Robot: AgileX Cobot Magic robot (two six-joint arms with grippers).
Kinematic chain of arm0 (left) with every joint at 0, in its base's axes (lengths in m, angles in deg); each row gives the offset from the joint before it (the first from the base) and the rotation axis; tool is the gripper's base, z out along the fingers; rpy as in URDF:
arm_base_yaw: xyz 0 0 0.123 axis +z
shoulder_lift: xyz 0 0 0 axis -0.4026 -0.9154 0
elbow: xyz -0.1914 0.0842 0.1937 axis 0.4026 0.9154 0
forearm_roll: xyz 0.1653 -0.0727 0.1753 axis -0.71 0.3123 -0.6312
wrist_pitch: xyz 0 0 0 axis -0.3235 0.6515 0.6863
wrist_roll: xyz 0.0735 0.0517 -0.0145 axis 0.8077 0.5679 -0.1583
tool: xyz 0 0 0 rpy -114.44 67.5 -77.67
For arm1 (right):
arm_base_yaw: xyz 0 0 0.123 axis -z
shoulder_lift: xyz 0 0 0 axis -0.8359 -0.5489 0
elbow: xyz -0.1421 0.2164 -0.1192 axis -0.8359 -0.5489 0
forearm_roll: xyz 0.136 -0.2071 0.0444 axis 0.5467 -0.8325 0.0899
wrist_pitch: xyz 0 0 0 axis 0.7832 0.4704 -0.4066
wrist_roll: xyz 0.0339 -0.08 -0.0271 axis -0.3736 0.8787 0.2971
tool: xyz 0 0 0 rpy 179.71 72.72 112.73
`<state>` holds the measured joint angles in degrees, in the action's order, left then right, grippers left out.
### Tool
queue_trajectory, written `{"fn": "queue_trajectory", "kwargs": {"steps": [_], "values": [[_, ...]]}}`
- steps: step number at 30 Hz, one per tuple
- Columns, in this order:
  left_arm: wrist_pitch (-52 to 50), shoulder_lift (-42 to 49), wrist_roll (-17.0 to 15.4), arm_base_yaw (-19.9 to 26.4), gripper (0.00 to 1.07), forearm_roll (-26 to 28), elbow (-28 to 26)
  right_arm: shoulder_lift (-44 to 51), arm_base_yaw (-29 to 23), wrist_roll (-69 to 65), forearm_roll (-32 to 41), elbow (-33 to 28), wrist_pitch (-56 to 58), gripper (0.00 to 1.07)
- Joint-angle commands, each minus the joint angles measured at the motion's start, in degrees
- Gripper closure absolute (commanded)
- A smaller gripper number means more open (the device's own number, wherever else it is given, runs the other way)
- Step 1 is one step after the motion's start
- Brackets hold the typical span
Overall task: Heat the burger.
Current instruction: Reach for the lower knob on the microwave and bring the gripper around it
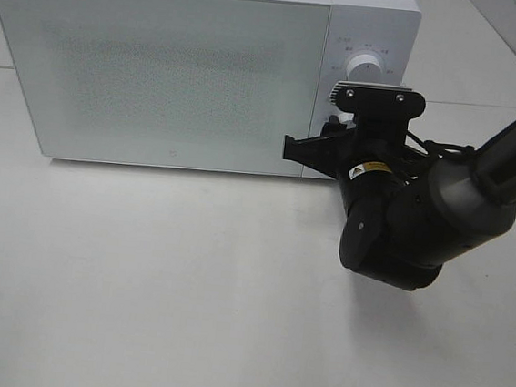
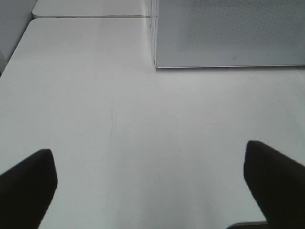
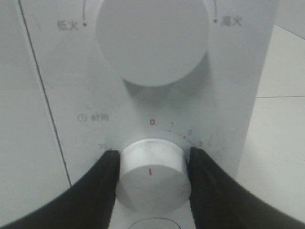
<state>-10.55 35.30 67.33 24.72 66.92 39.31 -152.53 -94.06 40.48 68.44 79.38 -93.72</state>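
Right gripper (image 3: 152,160) clamped on the microwave's timer knob (image 3: 152,183) — burger out of sight.

The white microwave (image 1: 160,74) stands at the back of the white table (image 1: 185,287) with its frosted door (image 1: 151,69) shut. The burger shows in no view, so I cannot tell where it lies. The right arm reaches in to the control panel, and its two black fingers (image 3: 102,186) press against opposite sides of the lower, smaller knob. The knob's red mark points up toward the red 0 on the scale. The larger upper dial (image 3: 152,38) sits just above, untouched. The left gripper (image 2: 150,186) hangs over bare tabletop in front of the microwave's left corner — jaws spread wide, holding nothing.
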Motion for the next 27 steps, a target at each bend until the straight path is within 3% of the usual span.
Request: {"fn": "queue_trajectory", "kwargs": {"steps": [1,14,27], "values": [[-0.74,0.40,-0.06,0.17,0.07,0.17,0.17,0.06,0.46,-0.17,-0.23,0.57,-8.77,1.01],[-0.74,0.40,-0.06,0.17,0.07,0.17,0.17,0.06,0.46,-3.27,-0.57,0.57,-9.11,1.01],[-0.74,0.40,-0.06,0.17,0.07,0.17,0.17,0.23,0.46,-25.78,-9.28,0.57,-11.12,1.01]]}}
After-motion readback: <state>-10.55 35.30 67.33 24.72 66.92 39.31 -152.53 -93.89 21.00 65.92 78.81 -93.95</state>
